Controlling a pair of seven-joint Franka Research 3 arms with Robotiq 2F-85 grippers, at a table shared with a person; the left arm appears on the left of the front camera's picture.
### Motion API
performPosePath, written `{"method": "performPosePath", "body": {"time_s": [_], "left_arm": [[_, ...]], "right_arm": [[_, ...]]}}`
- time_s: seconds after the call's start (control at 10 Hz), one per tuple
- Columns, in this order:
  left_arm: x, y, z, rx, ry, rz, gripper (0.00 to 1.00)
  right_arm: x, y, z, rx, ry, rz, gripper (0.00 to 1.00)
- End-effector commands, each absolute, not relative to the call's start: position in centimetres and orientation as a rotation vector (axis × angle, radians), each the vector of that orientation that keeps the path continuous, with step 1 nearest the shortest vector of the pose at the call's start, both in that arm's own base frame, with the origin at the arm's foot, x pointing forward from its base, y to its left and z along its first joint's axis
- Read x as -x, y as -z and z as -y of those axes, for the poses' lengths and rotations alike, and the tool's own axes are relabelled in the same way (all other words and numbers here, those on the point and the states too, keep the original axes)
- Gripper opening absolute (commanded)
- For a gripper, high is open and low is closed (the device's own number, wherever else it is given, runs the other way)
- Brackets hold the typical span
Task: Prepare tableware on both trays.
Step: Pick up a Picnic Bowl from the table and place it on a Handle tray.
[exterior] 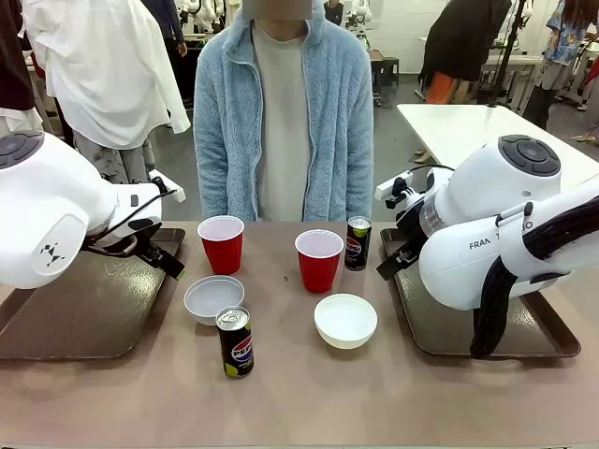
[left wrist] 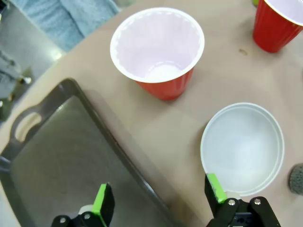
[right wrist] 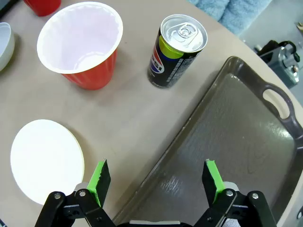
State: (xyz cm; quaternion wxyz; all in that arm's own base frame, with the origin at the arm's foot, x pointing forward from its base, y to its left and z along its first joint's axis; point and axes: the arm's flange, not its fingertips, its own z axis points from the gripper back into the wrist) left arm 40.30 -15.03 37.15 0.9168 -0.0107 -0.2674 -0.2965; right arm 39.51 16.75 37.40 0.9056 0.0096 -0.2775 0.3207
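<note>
Front view, nearest: near Pepsi can [exterior: 235,341], a black metal cylinder with a silver top, stands upright on the brown bench [exterior: 393,402] at 7 o'clock from its middle.
Bowls: left bowl [exterior: 213,297], small, round and white, sits at 9 o'clock just beyond that can; right bowl [exterior: 345,319], alike, at 4 o'clock.
Cups: left cup [exterior: 222,243], red plastic with a white inside, stands upright at 11 o'clock; right cup [exterior: 319,259], alike, at 1 o'clock.
Far can: far Pepsi can [exterior: 357,243], black, upright at 2 o'clock, just beside the right cup.
Trays: left tray [exterior: 84,309], large, dark brown, rectangular with a raised rim, lies at 9 o'clock; right tray [exterior: 440,327], alike, at 3 o'clock.
Left gripper [left wrist: 157,191]: jaws spread wide, holding nothing, above the left tray's inner rim; left bowl at its 2 o'clock, left cup at 12.
Right gripper [right wrist: 156,175]: jaws spread wide, holding nothing, above the right tray's inner rim; right bowl at its 9 o'clock, far Pepsi can at 12.
Person [exterior: 284,122]: light blue fleece jacket, standing at 12 o'clock behind the bench.
</note>
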Motion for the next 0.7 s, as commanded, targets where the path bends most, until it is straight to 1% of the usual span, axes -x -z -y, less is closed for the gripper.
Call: {"method": "performPosePath", "body": {"time_s": [0.0,0.6], "left_arm": [[-40.3,-37.15,15.02,0.022,0.61,0.55,1.0],[-40.3,-37.15,15.02,0.022,0.61,0.55,1.0]], "right_arm": [[-39.51,-37.4,-16.74,-0.02,-0.662,0.573,1.0],[-39.51,-37.4,-16.75,-0.02,-0.662,0.573,1.0]]}}
